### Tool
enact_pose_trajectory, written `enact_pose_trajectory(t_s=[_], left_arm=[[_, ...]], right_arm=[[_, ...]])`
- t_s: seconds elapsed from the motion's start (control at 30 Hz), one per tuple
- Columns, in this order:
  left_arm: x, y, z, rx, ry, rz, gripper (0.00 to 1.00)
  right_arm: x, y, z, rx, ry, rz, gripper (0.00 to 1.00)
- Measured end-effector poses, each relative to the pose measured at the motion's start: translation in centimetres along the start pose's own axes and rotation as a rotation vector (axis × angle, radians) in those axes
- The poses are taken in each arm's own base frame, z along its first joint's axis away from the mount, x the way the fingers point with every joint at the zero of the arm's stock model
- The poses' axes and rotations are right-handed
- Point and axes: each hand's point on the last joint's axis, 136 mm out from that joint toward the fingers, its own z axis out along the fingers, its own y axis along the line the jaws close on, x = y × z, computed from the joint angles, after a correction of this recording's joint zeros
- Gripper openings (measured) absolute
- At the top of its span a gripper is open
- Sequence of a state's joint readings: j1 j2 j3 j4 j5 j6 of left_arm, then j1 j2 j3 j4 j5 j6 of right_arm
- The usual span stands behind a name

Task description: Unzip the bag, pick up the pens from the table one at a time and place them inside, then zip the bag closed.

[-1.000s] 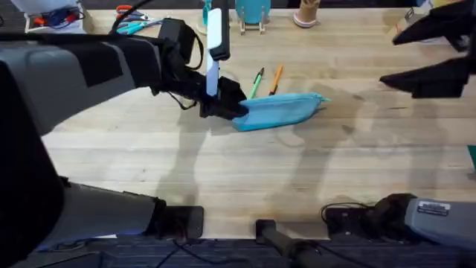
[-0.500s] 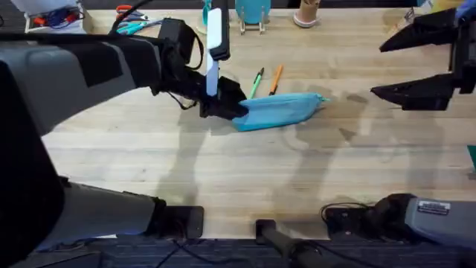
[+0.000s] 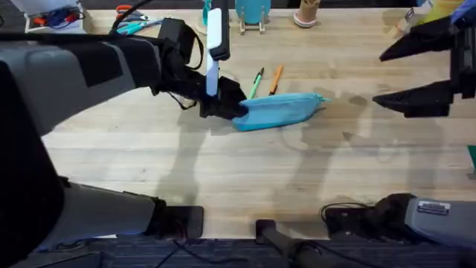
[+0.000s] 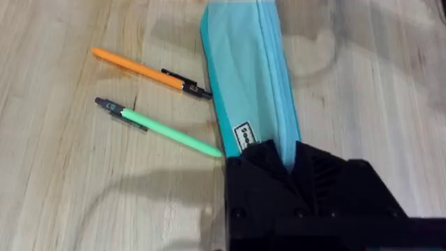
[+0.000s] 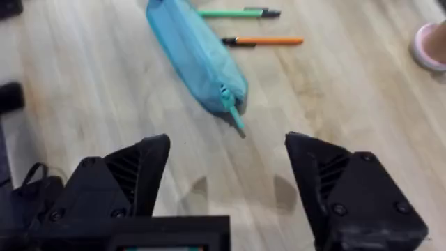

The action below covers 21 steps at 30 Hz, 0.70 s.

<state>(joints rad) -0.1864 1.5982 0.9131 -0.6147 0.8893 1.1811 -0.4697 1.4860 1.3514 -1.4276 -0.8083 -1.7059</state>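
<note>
Landmark: the bag [image 3: 277, 110], light blue, lying flat mid-surface [image 3: 245, 171], long axis left to right. Zip appears fully shut; its pull tab sticks out at the bag's right end [image 5: 235, 115].

1. Left claw [image 3: 223, 106]. At the bag's left end. Pressed onto that end, pinning the fabric between its fingers; in the left wrist view the black fingers [image 4: 306, 181] sit over the bag's end beside a small label.

2. Green pen [image 3: 256, 82]. Just behind the bag, toward its left half, dark tip pointing away from it; its near end lies close against the bag's edge.

3. Orange pen [image 3: 276, 79]. Just behind the bag, right of the green pen, roughly parallel to it, apart from it.

4. Right claw [image 3: 424, 71]. Well to the right of the bag, raised off the surface, fingers spread wide, holding nothing. Its wrist view looks down at the pull tab, which is not yet reached.

Risks, as judged:
- The tab is small and thin; a closing claw may miss it or nip fabric, jamming the zip.
- A pull toward the left claw could crumple the soft bag; if the left hold slips, the whole bag slides.
- A sliding bag could push the pens, the green one first.
</note>
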Motion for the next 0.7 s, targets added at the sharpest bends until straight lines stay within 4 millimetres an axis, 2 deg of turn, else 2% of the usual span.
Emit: enact_pose_trajectory(t_s=[0.23, 0.7], left_arm=[[0.0, 0.0, 0.0, 0.000, 0.000, 0.000, 0.042], [0.0, 0.0, 0.0, -0.001, 0.000, 0.001, 0.042]], right_arm=[[0.6, 0.6, 1.0, -0.059, 0.042, 0.000, 0.997], [2.6, -0.4, 5.6, -0.222, 0.046, 0.043, 0.997]])
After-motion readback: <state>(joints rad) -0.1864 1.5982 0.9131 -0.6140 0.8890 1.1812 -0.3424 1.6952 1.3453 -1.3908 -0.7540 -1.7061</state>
